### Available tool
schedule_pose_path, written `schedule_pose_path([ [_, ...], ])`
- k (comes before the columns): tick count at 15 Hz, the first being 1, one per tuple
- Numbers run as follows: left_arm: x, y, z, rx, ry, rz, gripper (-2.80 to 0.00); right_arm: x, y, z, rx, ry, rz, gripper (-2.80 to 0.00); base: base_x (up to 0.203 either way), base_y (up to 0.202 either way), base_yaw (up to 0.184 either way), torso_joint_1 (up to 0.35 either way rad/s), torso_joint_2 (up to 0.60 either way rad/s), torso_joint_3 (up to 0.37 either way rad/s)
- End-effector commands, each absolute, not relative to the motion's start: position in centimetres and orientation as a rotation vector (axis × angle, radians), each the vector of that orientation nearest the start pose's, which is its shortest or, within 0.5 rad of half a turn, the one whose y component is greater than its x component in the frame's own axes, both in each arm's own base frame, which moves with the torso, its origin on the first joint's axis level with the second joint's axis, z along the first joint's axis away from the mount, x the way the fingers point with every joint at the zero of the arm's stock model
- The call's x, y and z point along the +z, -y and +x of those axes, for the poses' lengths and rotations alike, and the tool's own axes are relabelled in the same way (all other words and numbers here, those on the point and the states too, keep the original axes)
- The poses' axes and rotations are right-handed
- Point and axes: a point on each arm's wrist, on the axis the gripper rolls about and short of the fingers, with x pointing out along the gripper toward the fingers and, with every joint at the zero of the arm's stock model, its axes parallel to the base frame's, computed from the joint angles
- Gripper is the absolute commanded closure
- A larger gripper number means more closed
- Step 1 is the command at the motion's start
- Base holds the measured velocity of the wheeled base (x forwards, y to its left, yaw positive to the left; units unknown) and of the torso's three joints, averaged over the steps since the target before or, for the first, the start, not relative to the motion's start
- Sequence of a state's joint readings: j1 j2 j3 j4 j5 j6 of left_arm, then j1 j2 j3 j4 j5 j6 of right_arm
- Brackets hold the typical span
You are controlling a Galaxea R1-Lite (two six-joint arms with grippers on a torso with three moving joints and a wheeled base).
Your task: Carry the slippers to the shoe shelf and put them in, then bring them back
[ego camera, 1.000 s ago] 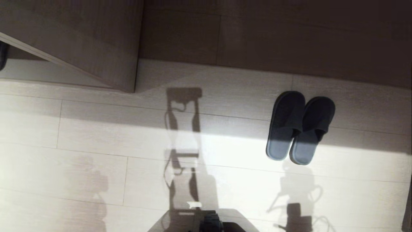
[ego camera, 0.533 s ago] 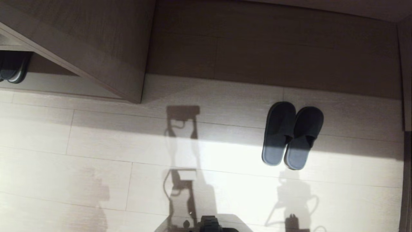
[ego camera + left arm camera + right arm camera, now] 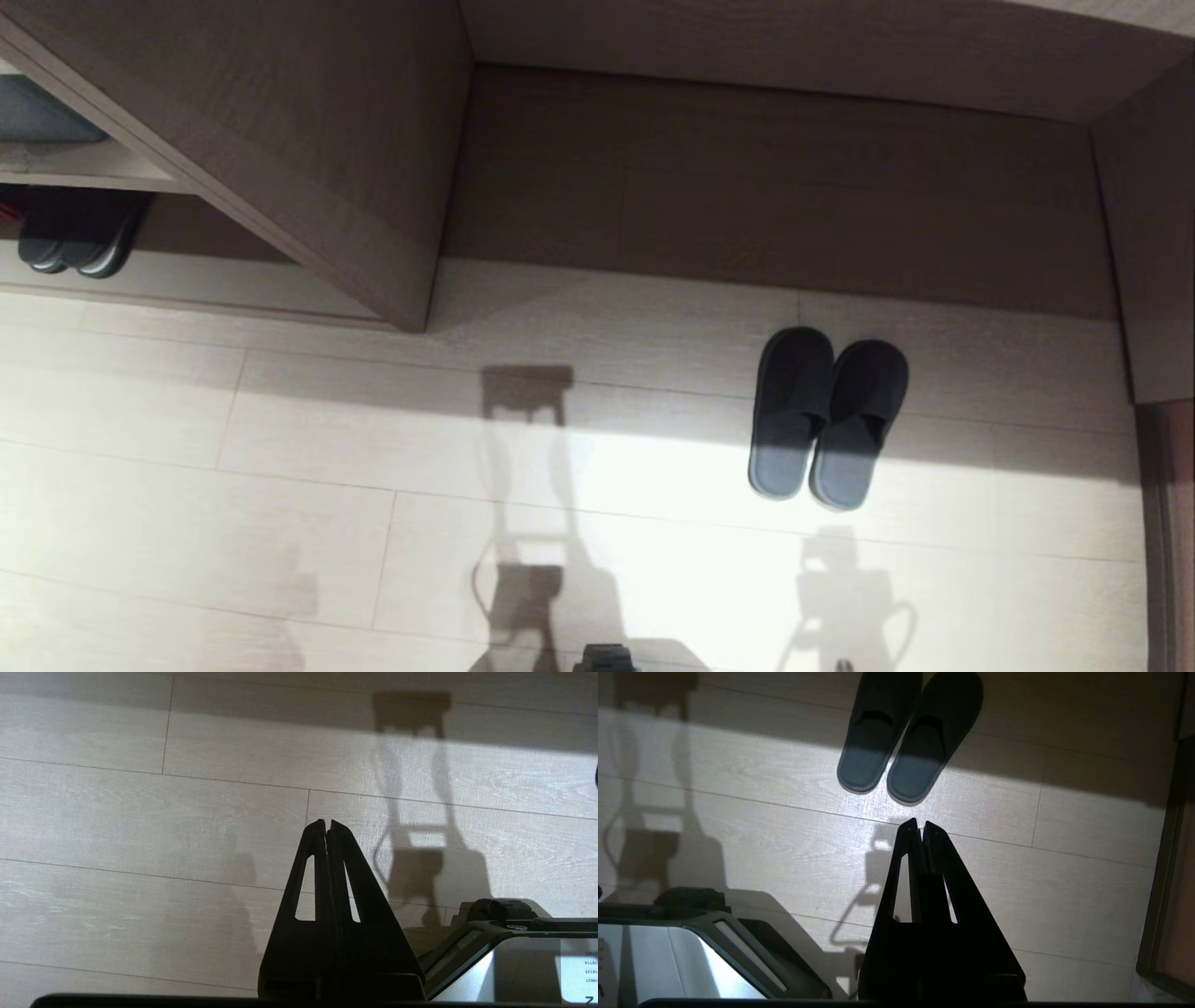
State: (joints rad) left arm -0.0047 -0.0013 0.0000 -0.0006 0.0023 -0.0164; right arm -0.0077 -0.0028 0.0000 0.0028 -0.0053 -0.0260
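The slippers (image 3: pixel 826 415), a dark pair with grey-blue footbeds, lie side by side on the pale floor at the right, heels toward me. In the right wrist view the slippers (image 3: pixel 906 732) are a little beyond my right gripper (image 3: pixel 920 823), which is shut and empty above the floor. My left gripper (image 3: pixel 327 822) is also shut and empty, over bare floorboards. Neither gripper shows in the head view. The shoe shelf (image 3: pixel 215 280) opens low at the far left, beside a slanting wood-grain divider panel (image 3: pixel 308 177).
A second dark slipper pair (image 3: pixel 70 233) stands inside the shelf opening. A wider, shadowed recess (image 3: pixel 775 187) runs along the wall behind the slippers. A dark frame (image 3: pixel 1167 523) borders the right side. My base (image 3: pixel 668 952) sits between the arms.
The whole head view has shifted as the camera moved: the slippers now look smaller and lower, and more of the shelf, with the pair inside it, has come into view. The slippers themselves lie still.
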Motion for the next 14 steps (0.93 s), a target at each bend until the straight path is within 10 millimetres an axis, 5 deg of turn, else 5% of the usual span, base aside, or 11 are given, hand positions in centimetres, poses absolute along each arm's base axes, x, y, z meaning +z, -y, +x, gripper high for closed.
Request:
schedule_pose_path([
  [1,7.52,-0.02,-2.27,-0.002,0.000,-0.018,0.00,7.51,-0.01,-2.29,-0.012,-0.002,-0.028,0.00,0.000,0.000,0.000,-0.002,0.00,0.202],
  [14,7.52,-0.02,-2.27,-0.002,0.000,-0.017,0.00,7.54,-0.01,-2.29,-0.012,0.001,-0.025,0.00,0.000,0.000,0.000,0.002,0.00,0.201],
])
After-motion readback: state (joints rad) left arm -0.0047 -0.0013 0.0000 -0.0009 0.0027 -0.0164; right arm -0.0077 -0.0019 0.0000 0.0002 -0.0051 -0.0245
